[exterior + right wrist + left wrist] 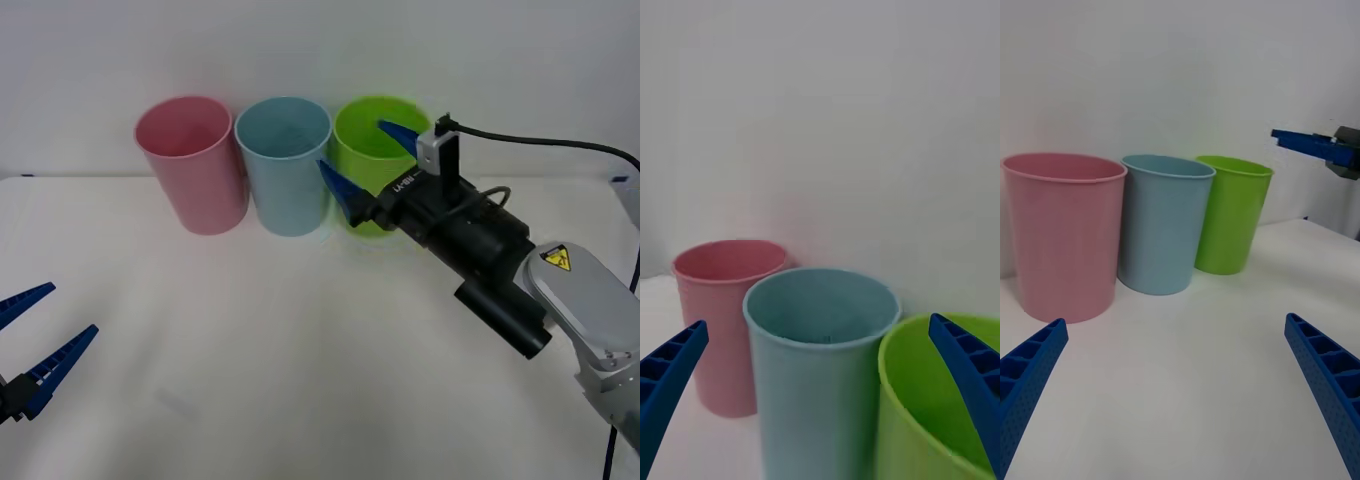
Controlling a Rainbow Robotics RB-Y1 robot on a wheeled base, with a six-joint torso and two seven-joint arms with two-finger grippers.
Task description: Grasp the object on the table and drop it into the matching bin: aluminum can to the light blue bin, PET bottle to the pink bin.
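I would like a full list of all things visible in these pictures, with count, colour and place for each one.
pink bin: 1, pink, far side of the table, at the robot's left end of the row of three.
light blue bin: 1, light blue, middle of the row, between the other two.
lime green bin: 1, lime green, at the robot's right end of the row, partly behind the right gripper.
table: 1, white, wide flat surface under the bins.
cable: 1, black, running from the right arm toward the right edge.
right gripper: 1, blue fingers, open, raised above rim height in front of the lime green bin.
left gripper: 1, blue fingers, open, low at the robot's near left.
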